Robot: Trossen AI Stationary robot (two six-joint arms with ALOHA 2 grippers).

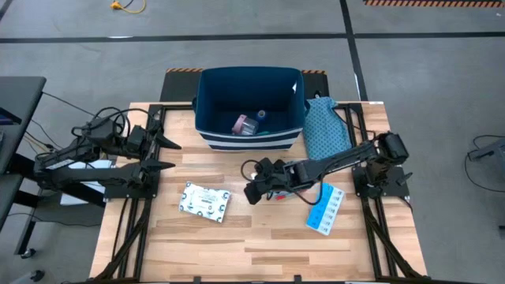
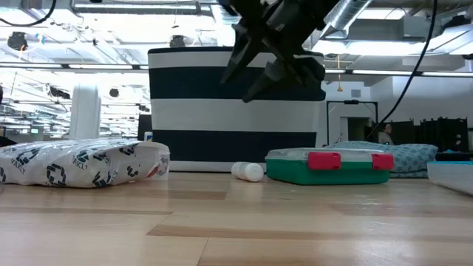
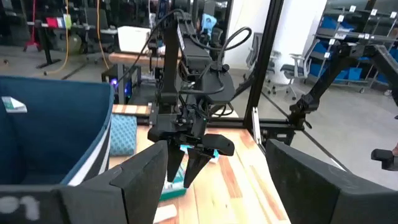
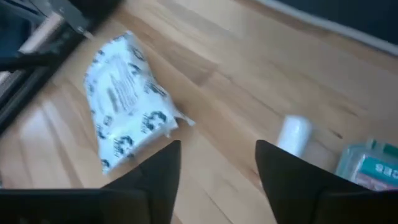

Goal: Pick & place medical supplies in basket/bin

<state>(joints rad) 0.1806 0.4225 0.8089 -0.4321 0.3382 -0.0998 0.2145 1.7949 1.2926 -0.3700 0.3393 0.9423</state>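
My right gripper hangs open above the table's middle, slanting down, with nothing between its fingers. Below it the right wrist view shows the white packet with navy print, the white tube and a corner of the teal-and-red box, all lying on the wood. The packet lies flat left of the gripper. The light blue pill organiser lies to its right. The navy bin stands at the far edge with small items inside. My left gripper waits open at the left, held high.
A teal patterned cloth bag lies right of the bin. In the low view the tube and the box sit just in front of the bin's striped wall. Bare wood stretches along the near edge.
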